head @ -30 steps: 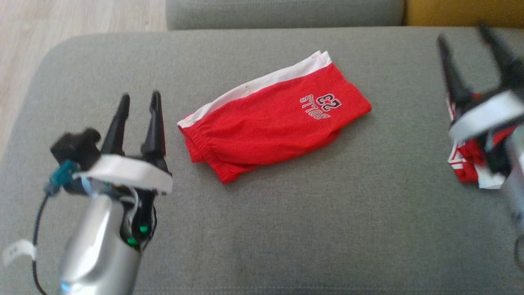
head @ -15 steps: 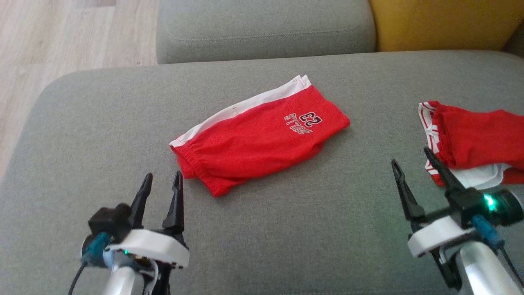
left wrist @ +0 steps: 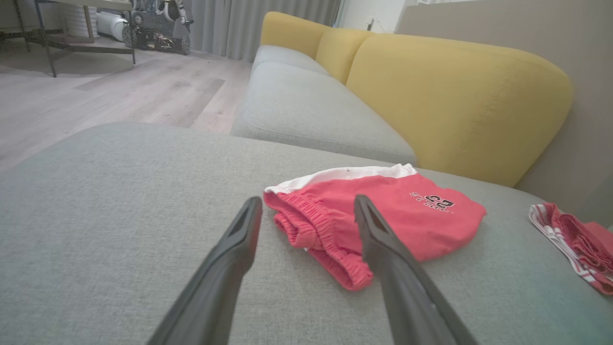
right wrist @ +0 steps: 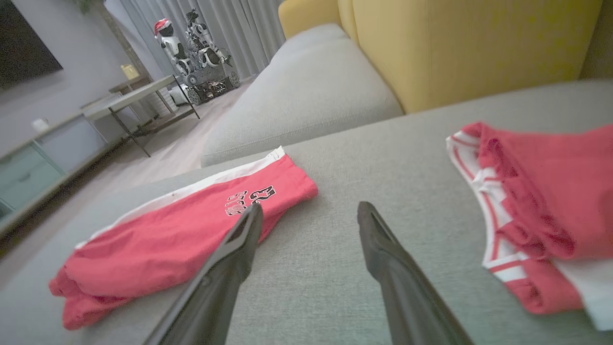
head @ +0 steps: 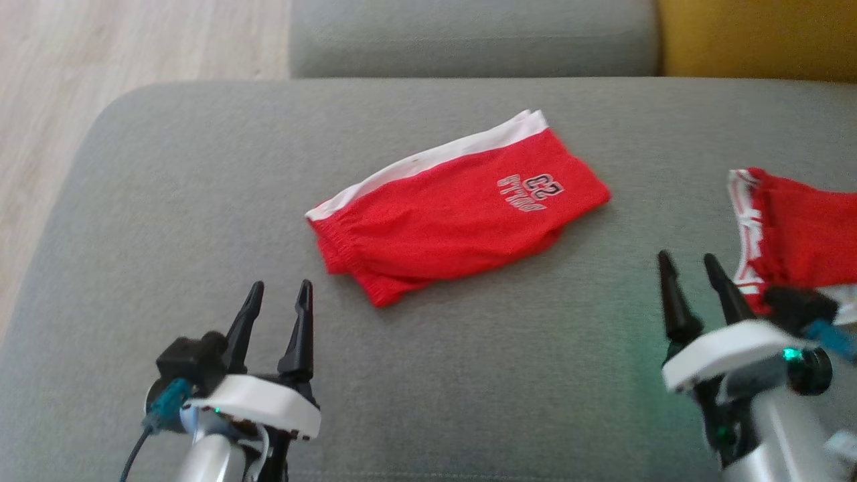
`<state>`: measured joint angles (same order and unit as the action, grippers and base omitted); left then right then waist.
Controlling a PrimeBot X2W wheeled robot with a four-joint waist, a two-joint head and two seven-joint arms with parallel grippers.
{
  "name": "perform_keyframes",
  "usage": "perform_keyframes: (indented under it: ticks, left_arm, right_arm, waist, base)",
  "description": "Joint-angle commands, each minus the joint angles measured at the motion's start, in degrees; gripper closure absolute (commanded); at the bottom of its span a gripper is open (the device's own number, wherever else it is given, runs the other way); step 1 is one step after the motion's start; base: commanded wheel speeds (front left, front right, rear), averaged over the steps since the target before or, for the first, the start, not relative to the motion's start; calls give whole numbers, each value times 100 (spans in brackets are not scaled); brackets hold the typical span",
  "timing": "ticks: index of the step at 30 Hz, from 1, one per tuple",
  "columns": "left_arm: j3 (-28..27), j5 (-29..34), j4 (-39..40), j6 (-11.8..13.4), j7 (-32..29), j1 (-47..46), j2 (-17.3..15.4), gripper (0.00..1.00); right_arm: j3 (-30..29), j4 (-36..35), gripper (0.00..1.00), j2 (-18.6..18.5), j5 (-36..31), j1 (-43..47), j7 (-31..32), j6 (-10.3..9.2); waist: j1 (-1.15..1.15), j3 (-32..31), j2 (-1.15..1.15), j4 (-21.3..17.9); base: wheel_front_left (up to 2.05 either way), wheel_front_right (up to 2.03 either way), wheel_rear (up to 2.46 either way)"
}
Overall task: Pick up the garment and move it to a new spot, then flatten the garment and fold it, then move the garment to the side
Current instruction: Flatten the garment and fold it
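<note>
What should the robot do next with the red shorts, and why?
Probably bring the right gripper over to the printed end of the red shorts. It and the left gripper are open and empty, the shorts lie untouched on the grey cushion, and that end is nearest the right gripper.

A grey sofa seat (head: 201, 167) carries two things, well apart — folded red shorts (head: 455, 214) with a white side stripe near its middle, and a folded red-and-white garment (head: 797, 234) off to the right.
</note>
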<state>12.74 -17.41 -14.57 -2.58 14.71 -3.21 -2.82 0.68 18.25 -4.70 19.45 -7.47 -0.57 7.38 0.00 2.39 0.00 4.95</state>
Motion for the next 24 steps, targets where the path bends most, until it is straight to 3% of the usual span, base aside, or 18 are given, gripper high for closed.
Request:
perform_keyframes:
  ticks: [1, 5, 12, 17, 24]
  left_arm:
    - [-121, -47, 189, 4, 29, -369, -7, 0]
    - [35, -134, 160, 14, 29, -485, -7, 0]
    - [233, -275, 112, 53, 29, -634, -7, 0]
    - [305, -377, 104, 83, 29, -689, -6, 0]
    - [306, -494, 140, 112, 29, -757, -6, 0]
  right_arm:
    - [-7, -93, 0, 41, 334, -434, 207, 11]
    - [-429, 361, 0, 131, 1029, -890, 959, 11]
    - [-1110, 1261, 0, 172, 1433, -1671, 1779, 11]
    - [-1524, 1739, 0, 178, 1496, -2055, 1977, 11]
    - [-2002, 2591, 0, 175, 1062, -2624, 2221, 11]
  waist:
    - [0, 181, 0, 239]
    - [0, 395, 0, 606]
    - [0, 692, 0, 1189]
    - [0, 784, 0, 1434]
    - [0, 918, 0, 1653]
  base:
    - [0, 0, 0]
    - [0, 0, 0]
    - [0, 0, 0]
    - [0, 0, 0]
    - [0, 0, 0]
